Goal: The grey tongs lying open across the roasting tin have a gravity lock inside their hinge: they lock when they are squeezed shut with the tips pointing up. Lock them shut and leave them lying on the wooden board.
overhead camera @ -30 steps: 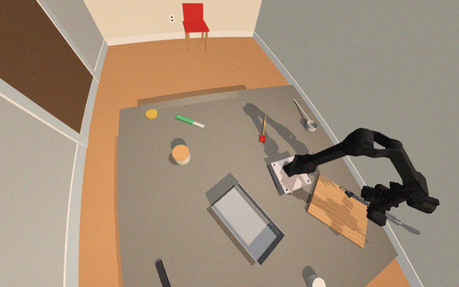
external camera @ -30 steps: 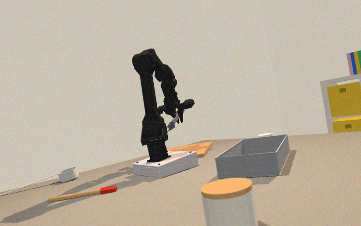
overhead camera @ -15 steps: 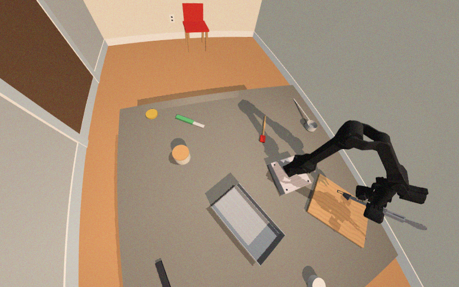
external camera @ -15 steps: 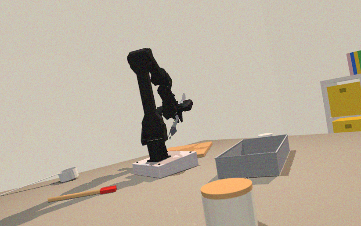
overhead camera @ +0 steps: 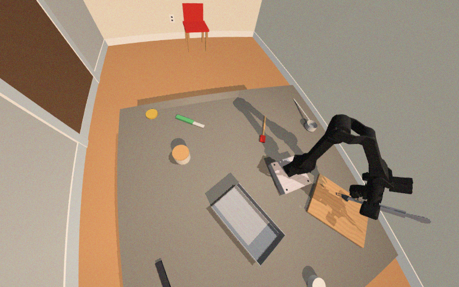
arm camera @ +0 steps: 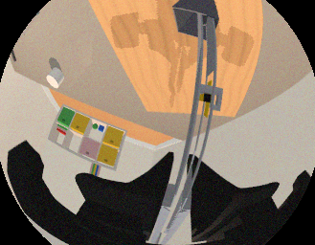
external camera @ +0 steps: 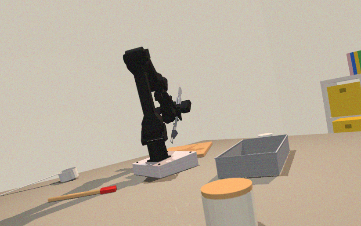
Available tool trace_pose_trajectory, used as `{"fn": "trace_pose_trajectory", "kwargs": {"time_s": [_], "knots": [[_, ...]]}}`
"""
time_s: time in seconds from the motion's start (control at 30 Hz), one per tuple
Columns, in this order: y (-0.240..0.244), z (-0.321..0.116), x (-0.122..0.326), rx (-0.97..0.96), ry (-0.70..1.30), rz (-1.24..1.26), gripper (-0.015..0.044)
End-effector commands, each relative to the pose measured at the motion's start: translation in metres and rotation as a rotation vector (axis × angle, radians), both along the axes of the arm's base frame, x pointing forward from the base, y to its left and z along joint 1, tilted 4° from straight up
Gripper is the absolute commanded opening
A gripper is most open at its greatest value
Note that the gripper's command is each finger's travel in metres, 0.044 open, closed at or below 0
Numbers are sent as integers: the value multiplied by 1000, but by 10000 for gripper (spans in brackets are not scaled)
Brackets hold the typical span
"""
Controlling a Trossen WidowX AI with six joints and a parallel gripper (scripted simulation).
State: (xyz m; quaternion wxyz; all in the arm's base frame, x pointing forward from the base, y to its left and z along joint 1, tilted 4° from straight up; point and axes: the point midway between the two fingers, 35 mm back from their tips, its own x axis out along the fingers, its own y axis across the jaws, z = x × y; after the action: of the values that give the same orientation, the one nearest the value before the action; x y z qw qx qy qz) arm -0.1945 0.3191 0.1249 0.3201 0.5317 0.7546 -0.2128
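Observation:
My gripper (overhead camera: 362,201) (external camera: 178,114) (arm camera: 180,157) is shut on the grey tongs (overhead camera: 395,210) (external camera: 177,100) (arm camera: 211,48). They are held in the air, steeply upright in the exterior view, with the rounded tips up and the dark hinge end with its wire loop down. In the wrist view the two arms lie close together, with a narrow gap between them. Whether the lock has caught cannot be told. The wooden board (overhead camera: 352,233) (external camera: 204,148) (arm camera: 248,86) lies below, with arm shadows on it. The grey roasting tin (overhead camera: 272,248) (external camera: 246,166) holds no tongs.
The robot's pale base (overhead camera: 290,187) (external camera: 176,165) stands beside the board. A jar with an orange lid (overhead camera: 180,152) (external camera: 227,186), a red-headed brush (overhead camera: 262,138) (external camera: 108,189) and a metal pan (overhead camera: 310,125) (external camera: 69,174) are on the table. A white-topped container (overhead camera: 318,282) (arm camera: 54,78) stands near the front.

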Motion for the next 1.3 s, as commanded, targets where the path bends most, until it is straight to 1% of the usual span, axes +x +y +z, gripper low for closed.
{"fn": "trace_pose_trajectory", "kwargs": {"time_s": [0.0, 0.63, 1.27], "knots": [[-3, 8, 1, 83, 34, -2, -150], [-29, 17, 18, 346, 166, -29, -150], [-30, 17, 19, 355, 171, -31, -150]]}}
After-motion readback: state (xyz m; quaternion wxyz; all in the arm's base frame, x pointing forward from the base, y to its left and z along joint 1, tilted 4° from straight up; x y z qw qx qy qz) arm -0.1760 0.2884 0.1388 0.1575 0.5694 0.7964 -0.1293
